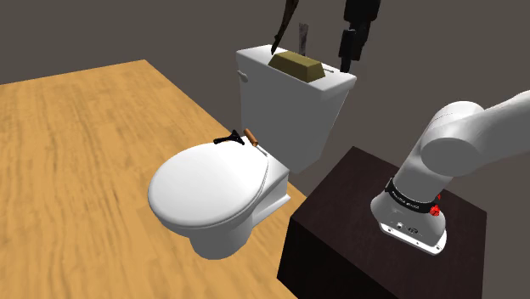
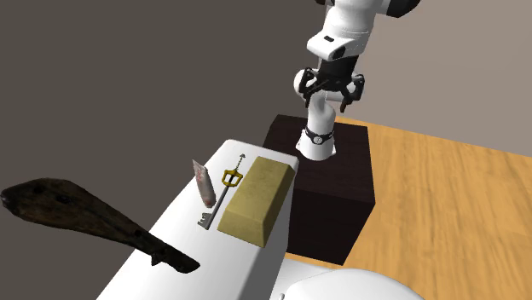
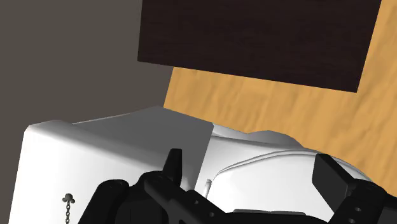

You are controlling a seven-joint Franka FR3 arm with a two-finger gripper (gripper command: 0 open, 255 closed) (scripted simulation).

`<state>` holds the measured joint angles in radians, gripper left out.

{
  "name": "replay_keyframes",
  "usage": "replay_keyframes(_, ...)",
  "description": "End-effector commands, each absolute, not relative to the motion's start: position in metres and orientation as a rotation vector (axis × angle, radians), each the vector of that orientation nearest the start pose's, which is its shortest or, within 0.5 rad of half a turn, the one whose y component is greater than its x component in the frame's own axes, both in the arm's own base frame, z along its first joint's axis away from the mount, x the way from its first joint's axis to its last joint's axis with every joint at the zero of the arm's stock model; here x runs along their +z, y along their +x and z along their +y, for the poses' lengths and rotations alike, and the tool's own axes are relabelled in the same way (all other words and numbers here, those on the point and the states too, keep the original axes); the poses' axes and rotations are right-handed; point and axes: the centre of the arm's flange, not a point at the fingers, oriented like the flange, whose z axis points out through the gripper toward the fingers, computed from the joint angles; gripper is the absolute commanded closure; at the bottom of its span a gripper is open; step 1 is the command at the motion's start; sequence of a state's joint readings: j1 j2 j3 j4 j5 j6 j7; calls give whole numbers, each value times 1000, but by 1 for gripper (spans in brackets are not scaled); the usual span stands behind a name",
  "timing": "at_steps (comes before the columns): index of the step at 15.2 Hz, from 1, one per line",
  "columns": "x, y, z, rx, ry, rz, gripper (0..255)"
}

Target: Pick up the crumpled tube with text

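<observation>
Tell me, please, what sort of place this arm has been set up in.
Probably a bathroom: a white toilet with its lid down stands on a wooden floor, and its tank stands before a plain grey wall.

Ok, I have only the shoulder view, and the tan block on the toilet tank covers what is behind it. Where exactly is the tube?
Observer: The second exterior view shows the crumpled tube at the tank lid's wall-side edge, apart from the tan block.
Operator: Is something between them?
Observer: Yes, a key with a gold handle, alongside the block.
Operator: And the gripper, open or shut? I cannot tell here.
Observer: Open in the wrist view, and holding nothing.
</observation>
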<state>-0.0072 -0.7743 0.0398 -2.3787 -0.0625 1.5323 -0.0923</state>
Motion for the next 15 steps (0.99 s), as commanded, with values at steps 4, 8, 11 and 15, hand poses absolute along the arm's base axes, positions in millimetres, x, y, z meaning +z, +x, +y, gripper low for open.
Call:
replay_keyframes(4,577,336,-11,73,-3221,-108,0)
replay_keyframes(8,583,377,-36,6,-3217,-10,0)
replay_keyframes(11,588,407,-56,-43,-3211,63,0)
replay_keyframes(15,597,444,-86,-109,-3198,159,0)
